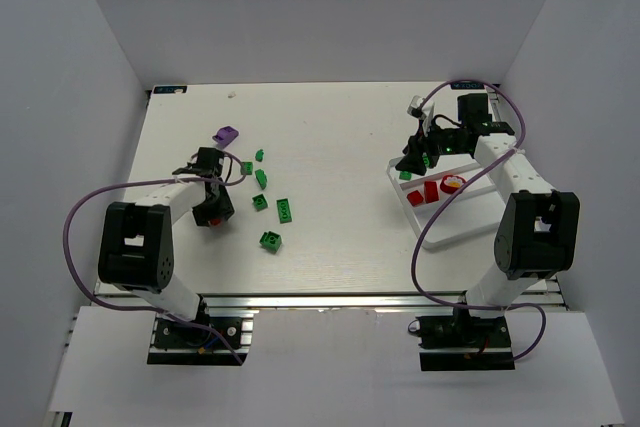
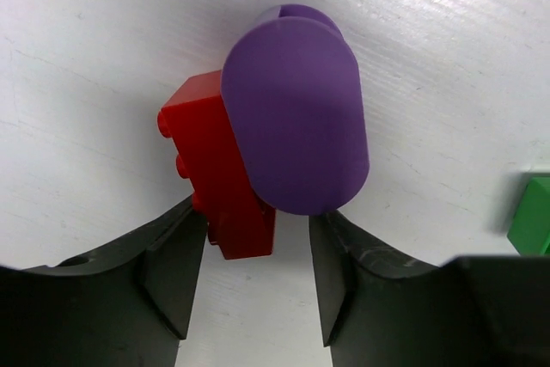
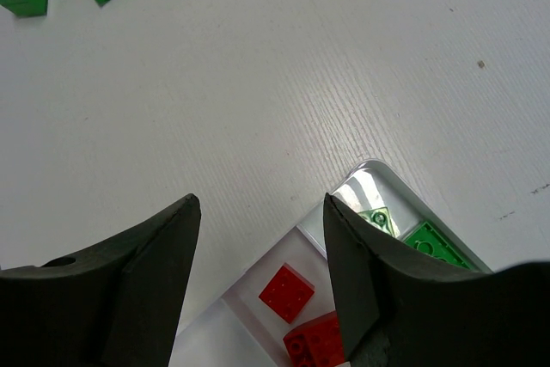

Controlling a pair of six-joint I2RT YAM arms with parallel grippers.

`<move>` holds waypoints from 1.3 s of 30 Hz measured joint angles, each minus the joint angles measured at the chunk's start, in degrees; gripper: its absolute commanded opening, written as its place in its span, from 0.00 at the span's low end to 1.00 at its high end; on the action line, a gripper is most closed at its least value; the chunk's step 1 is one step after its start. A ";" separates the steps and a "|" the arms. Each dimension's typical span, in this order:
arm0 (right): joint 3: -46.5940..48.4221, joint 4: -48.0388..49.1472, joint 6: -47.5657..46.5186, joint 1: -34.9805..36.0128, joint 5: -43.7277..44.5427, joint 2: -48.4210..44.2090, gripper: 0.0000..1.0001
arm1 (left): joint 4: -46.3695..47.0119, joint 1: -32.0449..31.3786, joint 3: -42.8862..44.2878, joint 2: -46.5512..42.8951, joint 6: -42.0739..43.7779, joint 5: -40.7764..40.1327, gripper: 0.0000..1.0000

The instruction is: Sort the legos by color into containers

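Note:
In the left wrist view a red brick (image 2: 219, 174) carries a purple rounded piece (image 2: 296, 113) on top. Both lie on the table just at the tips of my open left gripper (image 2: 258, 223). From above, this gripper (image 1: 212, 209) is at the centre left, over the red brick (image 1: 213, 219). My right gripper (image 1: 413, 162) is open and empty above the far corner of the white tray (image 1: 440, 240). In the right wrist view (image 3: 262, 205) the tray (image 3: 378, 171) holds green bricks (image 3: 434, 242) in one compartment and red bricks (image 3: 287, 291) in the middle one.
A purple brick (image 1: 227, 134) lies at the far left. Several green bricks (image 1: 285, 210) are scattered right of my left gripper; one shows at the left wrist view's right edge (image 2: 533, 217). A red and yellow piece (image 1: 453, 184) sits in the tray. White walls enclose the table.

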 measured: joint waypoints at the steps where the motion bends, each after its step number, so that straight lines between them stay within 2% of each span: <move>1: 0.00 0.02 0.04 0.00 0.00 0.00 0.64 | 0.46 0.00 -0.11 -0.04 0.11 0.00 0.57; 9: 0.00 0.00 0.42 0.00 0.00 0.00 0.64 | 3.10 0.00 -0.59 -0.04 0.94 -0.59 0.48; 17: 0.00 0.00 0.59 0.00 0.00 0.00 0.64 | 5.18 0.00 -1.14 -0.15 1.20 -1.64 0.19; 24: 0.00 -0.04 0.70 0.02 -0.04 0.00 0.63 | 5.64 0.02 -2.95 -2.21 1.29 -0.31 0.11; 29: -0.09 -0.02 2.21 1.16 -0.39 0.00 0.61 | 5.09 0.02 -4.17 -6.64 1.40 4.59 0.08; 32: -0.37 0.00 6.45 3.96 -0.28 0.00 0.57 | 6.03 0.02 -5.25 -11.41 1.05 10.43 0.07; 35: -0.42 0.42 14.78 8.26 -0.92 0.28 0.55 | 8.37 0.09 -7.26 -17.14 0.00 17.75 0.06; 39: -0.48 3.74 29.18 13.55 -4.70 2.05 0.59 | 12.83 -1.60 -10.19 -23.96 -3.26 26.69 0.05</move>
